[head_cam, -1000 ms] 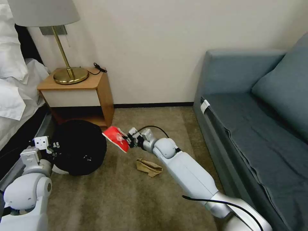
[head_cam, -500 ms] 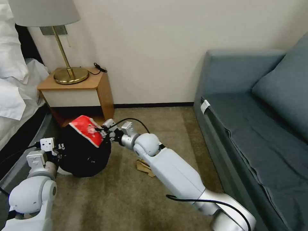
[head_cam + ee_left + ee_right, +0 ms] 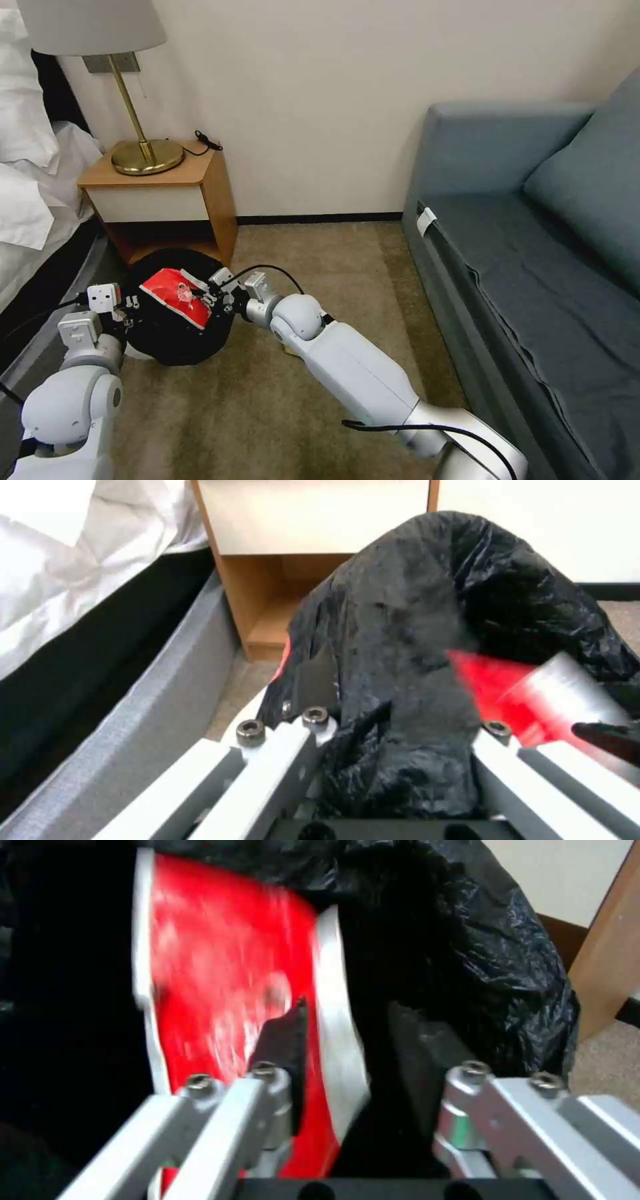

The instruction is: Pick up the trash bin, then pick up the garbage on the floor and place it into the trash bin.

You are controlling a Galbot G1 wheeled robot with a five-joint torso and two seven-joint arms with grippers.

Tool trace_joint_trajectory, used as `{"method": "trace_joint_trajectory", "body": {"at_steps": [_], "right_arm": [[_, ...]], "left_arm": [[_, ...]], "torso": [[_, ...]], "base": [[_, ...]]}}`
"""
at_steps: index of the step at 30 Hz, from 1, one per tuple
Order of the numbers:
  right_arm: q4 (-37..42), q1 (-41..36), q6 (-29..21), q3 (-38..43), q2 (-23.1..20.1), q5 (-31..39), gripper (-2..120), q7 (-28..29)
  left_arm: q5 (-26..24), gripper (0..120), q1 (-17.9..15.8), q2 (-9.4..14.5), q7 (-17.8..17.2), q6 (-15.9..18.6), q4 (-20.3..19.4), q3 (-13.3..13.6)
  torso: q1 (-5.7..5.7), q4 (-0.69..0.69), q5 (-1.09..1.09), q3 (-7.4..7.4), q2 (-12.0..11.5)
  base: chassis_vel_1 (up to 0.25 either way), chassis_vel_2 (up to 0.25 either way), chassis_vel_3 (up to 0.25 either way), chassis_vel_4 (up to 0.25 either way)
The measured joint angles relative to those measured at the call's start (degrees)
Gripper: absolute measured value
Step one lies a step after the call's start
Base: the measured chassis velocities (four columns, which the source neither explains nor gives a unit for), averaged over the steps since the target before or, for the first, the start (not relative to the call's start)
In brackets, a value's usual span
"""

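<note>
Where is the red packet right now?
In the head view, the red packet sits over the mouth of the black-lined trash bin, just off the open right pincer, below the wooden nightstand.

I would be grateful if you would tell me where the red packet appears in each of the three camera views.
Head view: red packet over the trash bin mouth, by the right gripper.
Left wrist view: at the right edge, past the bag.
Right wrist view: centre-left, ahead of the open jaws.
Shared landmark: the bin's black bag.

packet (image 3: 175,296) over bin (image 3: 175,339), nightstand (image 3: 163,193) behind, sofa (image 3: 533,267) right
</note>
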Motion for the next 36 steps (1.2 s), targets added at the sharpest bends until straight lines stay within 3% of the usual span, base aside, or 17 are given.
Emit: {"method": "trace_joint_trajectory", "body": {"at_steps": [16,25,36], "right_arm": [[-0.7,-0.4,0.1,1.9,-1.7,-3.4,95,0.4],[-3.0,-0.3,-1.8,2.5,-9.1,-11.0,100,-1.1],[-5.5,-4.4,-2.7,2.9,-12.7,-23.0,100,-5.5]], "left_arm": [[0.5,5,-0.9,-0.2,-0.1,-0.2,2.6,0.2],[-1.1,5,-1.8,1.4,-0.2,-0.5,4.2,-1.7],[-3.0,5,-2.6,2.4,-1.8,-0.9,5.6,-2.7]], "torso": [[0.00,0.01,0.01,0.00,0.0],[0.00,-0.01,0.02,0.00,0.0],[0.00,0.00,0.01,0.00,0.0]], "base": [[0.000,0.000,0.000,0.000],[0.000,0.000,0.000,0.000],[0.000,0.000,0.000,0.000]]}}
